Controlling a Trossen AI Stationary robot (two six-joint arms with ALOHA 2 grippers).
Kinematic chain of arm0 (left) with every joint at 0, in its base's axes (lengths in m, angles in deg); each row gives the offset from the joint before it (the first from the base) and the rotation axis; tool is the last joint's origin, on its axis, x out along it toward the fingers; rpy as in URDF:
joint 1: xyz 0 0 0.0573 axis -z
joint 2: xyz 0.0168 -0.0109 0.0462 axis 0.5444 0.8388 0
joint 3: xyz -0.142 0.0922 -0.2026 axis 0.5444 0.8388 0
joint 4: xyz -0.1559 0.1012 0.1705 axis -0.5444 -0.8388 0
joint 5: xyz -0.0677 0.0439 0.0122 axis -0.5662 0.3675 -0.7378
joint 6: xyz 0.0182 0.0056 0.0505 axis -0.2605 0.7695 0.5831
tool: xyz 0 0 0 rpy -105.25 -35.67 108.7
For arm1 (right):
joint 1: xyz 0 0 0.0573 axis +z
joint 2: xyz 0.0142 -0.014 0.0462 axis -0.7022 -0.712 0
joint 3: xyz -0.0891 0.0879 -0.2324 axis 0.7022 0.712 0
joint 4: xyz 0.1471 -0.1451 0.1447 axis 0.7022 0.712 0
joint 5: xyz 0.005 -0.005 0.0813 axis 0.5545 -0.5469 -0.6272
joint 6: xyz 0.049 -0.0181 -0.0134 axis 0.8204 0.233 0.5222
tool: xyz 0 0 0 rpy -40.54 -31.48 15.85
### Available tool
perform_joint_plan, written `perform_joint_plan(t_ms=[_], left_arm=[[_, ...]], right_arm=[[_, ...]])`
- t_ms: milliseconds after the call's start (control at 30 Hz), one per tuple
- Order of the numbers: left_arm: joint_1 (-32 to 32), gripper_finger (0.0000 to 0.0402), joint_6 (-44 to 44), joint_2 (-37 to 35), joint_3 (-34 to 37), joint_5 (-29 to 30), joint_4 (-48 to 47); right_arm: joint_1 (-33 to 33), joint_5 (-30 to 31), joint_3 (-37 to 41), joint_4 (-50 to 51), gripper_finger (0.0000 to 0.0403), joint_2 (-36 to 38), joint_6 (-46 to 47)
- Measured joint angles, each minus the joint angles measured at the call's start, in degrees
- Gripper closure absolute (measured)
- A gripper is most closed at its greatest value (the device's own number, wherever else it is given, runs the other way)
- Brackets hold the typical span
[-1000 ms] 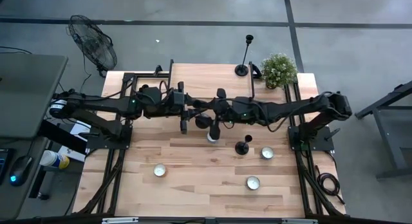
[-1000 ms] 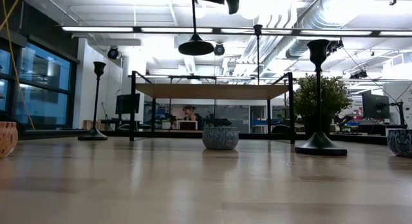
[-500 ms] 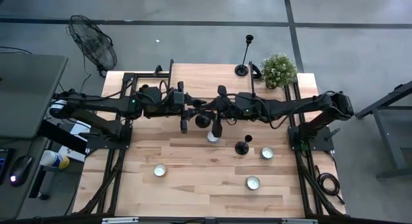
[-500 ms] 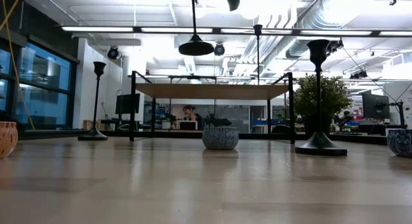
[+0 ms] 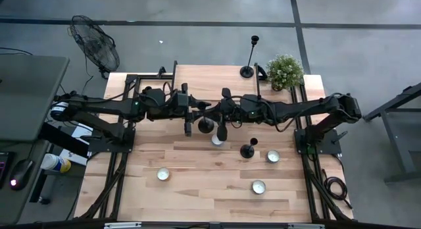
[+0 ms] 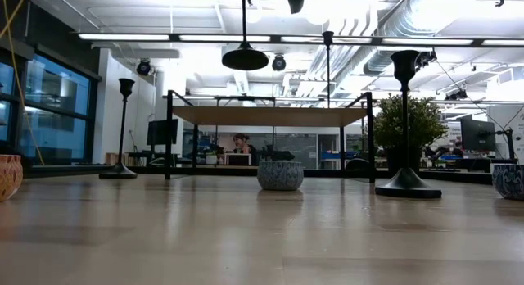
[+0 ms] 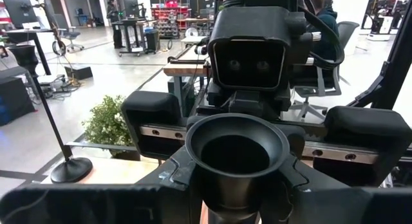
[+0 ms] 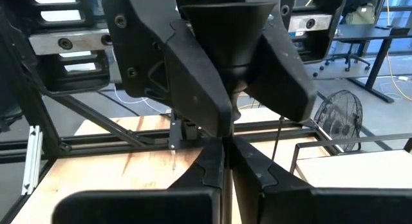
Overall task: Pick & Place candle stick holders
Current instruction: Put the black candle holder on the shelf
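**Held candlestick.** The held candlestick (image 6: 245, 57) is suspended above the table (image 5: 197, 189) centre, clear of the surface. It is held upright, with the disc base lowest and the stem running up out of the low view. In the high view the base is seen between the two arm ends.

**Left gripper.** The left gripper (image 7: 237, 185) is clamped on the held candlestick just under the top cup. The cup opening is seen between the fingers (image 7: 177, 176) in the left wrist view.

**Right gripper.** The right gripper (image 8: 227, 176) is brought in from the opposite side. Its fingers are closed together on the thin stem, below the left gripper's hold.

**Other candlesticks.** The short candlestick (image 5: 248, 150) is stood on the table at 4 o'clock from the held one, apart from it. The tall candlestick (image 5: 247, 72) is stood at the far edge, at 1 o'clock from the table centre.

**Tealights.** One tealight (image 5: 217, 138) is placed just beside the held candlestick's base, at its 5 o'clock. A second (image 5: 273, 156) is placed near the short candlestick, at its 3 o'clock. Two more (image 5: 163, 174) (image 5: 258, 186) are placed toward the near edge, at 7 and 5 o'clock from the table centre.

**Surroundings.** A plant (image 5: 285, 71) is stood just beside the tall candlestick, at its 3 o'clock. A fan (image 5: 97, 45) is stood on the floor off the table, at 10 o'clock.
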Motion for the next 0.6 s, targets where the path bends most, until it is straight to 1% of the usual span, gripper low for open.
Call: perform_joint_plan(t_ms=[100,167,233,400,500,600], left_arm=[[0.0,0.0301,0.3,0.0,0.0,-0.3,0.0],[0.0,0.0293,0.5,0.0,0.0,-1.1,0.0],[0.0,0.0277,1.0,0.0,0.0,-1.5,0.1],[0.0,0.0218,2.4,-0.4,0.0,-2.6,-0.1],[0.0,0.0190,2.9,-1.6,0.0,-1.5,-0.6],[0.0,0.0172,4.3,-3.5,0.1,0.6,-3.5]], right_arm=[[-0.1,0.0,0.0,0.0,0.0400,0.0,0.0],[-0.2,0.0,0.0,0.0,0.0400,0.0,0.3],[-0.2,0.1,0.0,0.0,0.0400,0.0,0.6],[-0.3,0.8,0.0,0.0,0.0401,0.0,1.1],[-0.6,1.6,0.0,0.1,0.0402,0.1,1.1],[-0.9,2.2,0.0,0.6,0.0402,0.4,1.2]])
